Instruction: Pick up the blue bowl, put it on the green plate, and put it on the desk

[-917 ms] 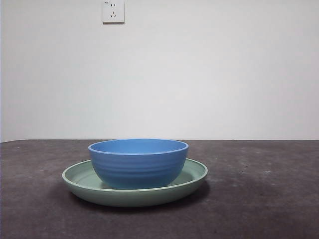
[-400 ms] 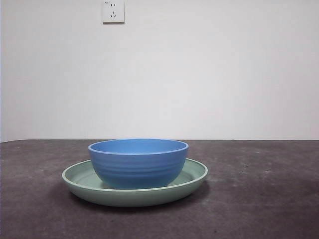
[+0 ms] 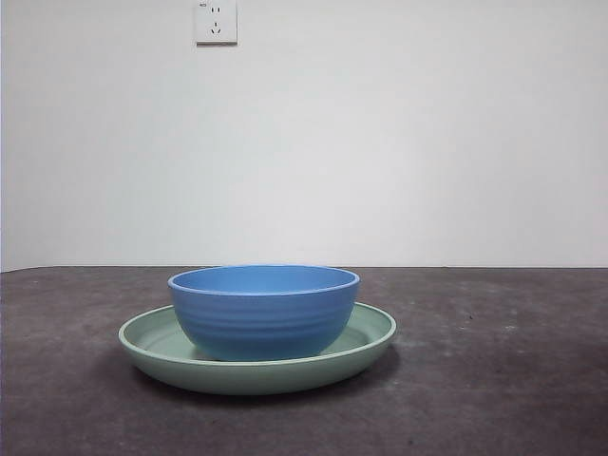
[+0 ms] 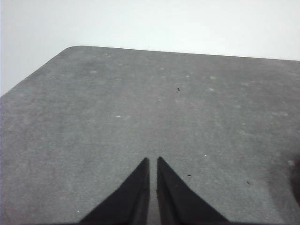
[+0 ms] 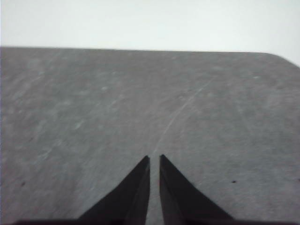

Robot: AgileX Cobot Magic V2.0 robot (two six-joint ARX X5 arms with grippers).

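Bowl: blue bowl [image 3: 264, 312] stands upright inside the green plate [image 3: 372, 334], near the plate's middle, its base on the plate's floor.
Plate: it lies flat on the desk [image 3: 494, 380], and its rim shows all around the bowl.
Left gripper [image 4: 153, 161]: jaws nearly closed with only a thin slit between them, holding nothing, over bare desk; neither bowl nor plate shows in its view.
Right gripper [image 5: 154, 159]: the same, jaws almost together and empty, over bare desk.
Step in hand: the bowl is on the plate, so I judge the task done; nothing remains to be moved.
Next move: no further grasp; both arms stay clear with jaws shut, and the bowl and plate stay as they are.
Doubt: which arm is nearer the bowl cannot be told from these views.
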